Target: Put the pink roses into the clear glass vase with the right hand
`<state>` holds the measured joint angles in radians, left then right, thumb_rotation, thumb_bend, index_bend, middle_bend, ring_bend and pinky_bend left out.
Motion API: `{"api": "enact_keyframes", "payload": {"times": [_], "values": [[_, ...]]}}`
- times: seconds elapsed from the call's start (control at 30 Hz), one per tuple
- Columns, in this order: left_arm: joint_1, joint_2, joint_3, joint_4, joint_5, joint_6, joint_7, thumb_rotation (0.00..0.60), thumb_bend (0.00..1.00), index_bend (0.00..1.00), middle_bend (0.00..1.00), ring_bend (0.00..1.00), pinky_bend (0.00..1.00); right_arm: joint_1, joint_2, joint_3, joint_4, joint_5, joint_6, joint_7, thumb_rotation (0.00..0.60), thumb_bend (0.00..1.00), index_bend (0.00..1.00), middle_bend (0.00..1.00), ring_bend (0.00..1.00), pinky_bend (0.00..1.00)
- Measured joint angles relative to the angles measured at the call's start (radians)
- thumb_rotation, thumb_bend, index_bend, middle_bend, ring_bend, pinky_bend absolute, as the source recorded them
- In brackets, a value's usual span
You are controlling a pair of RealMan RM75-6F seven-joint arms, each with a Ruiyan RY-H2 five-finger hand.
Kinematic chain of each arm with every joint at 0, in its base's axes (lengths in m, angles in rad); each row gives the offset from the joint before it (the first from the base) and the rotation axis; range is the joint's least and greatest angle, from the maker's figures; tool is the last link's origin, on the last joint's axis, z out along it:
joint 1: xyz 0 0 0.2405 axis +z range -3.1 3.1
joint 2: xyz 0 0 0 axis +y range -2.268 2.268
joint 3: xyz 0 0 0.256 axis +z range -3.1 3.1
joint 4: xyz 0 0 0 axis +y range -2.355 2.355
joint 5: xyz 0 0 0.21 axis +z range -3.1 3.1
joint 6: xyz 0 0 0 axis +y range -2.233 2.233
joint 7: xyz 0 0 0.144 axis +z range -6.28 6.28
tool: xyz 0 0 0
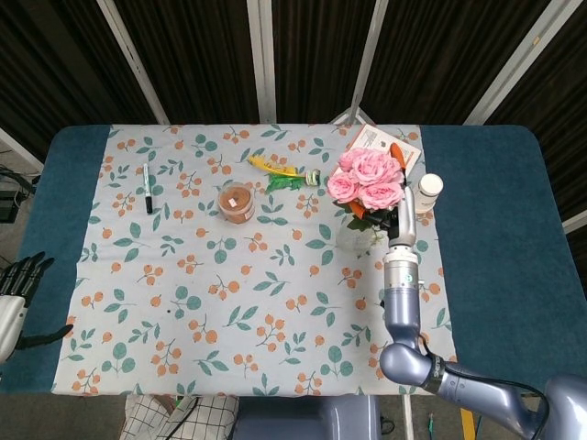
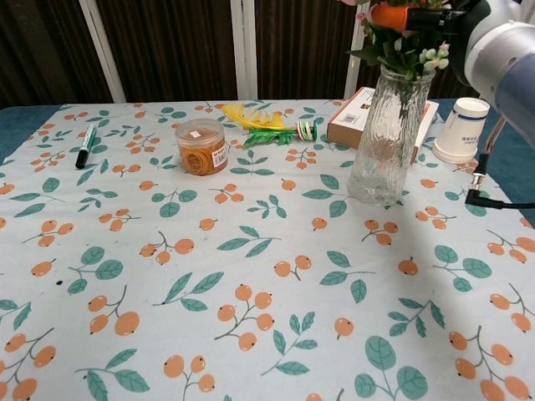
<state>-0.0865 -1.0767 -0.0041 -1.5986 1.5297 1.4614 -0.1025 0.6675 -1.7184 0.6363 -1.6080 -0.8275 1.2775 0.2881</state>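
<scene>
The pink roses [image 1: 365, 179] hang right over the clear glass vase [image 1: 353, 238] and hide its mouth in the head view. In the chest view their green leaves [image 2: 399, 52] sit at the rim of the vase [image 2: 386, 134], and the stems run down inside the glass. My right hand [image 2: 439, 15] is opening around the bunch at the top edge of that view. Its orange fingertips and arm show from above. My left hand [image 1: 14, 293] hangs off the table's left edge with its fingers apart, holding nothing.
A book [image 1: 376, 142] lies just behind the vase and a white cup [image 1: 427, 192] stands to its right. An orange jar [image 1: 238, 203], a yellow and green item [image 1: 280, 172] and a marker [image 1: 147, 188] sit further left. A black cable [image 2: 497, 202] hangs from my right arm near the cup.
</scene>
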Motion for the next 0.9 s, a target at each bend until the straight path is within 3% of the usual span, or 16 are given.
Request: {"api": "enact_keyframes", "payload": {"times": [0.27, 0.63, 0.9], "values": [[0.001, 0.001, 0.003, -0.004, 0.007, 0.003, -0.005, 0.600, 0.00, 0.00, 0.00, 0.00, 0.00, -0.097, 0.121, -0.072, -0.135, -0.035, -0.002, -0.052, 0.600, 0.28, 0.00, 0.00, 0.00, 0.00], [0.004, -0.001, 0.007, -0.006, 0.016, 0.009, 0.008, 0.600, 0.00, 0.00, 0.00, 0.00, 0.00, -0.267, 0.346, -0.212, -0.287, -0.155, 0.000, -0.070, 0.600, 0.28, 0.00, 0.00, 0.00, 0.00], [0.002, -0.004, 0.008, 0.000, 0.021, 0.010, 0.029, 0.600, 0.00, 0.00, 0.00, 0.00, 0.00, -0.387, 0.491, -0.377, -0.309, -0.341, 0.021, -0.094, 0.600, 0.28, 0.00, 0.00, 0.00, 0.00]]}}
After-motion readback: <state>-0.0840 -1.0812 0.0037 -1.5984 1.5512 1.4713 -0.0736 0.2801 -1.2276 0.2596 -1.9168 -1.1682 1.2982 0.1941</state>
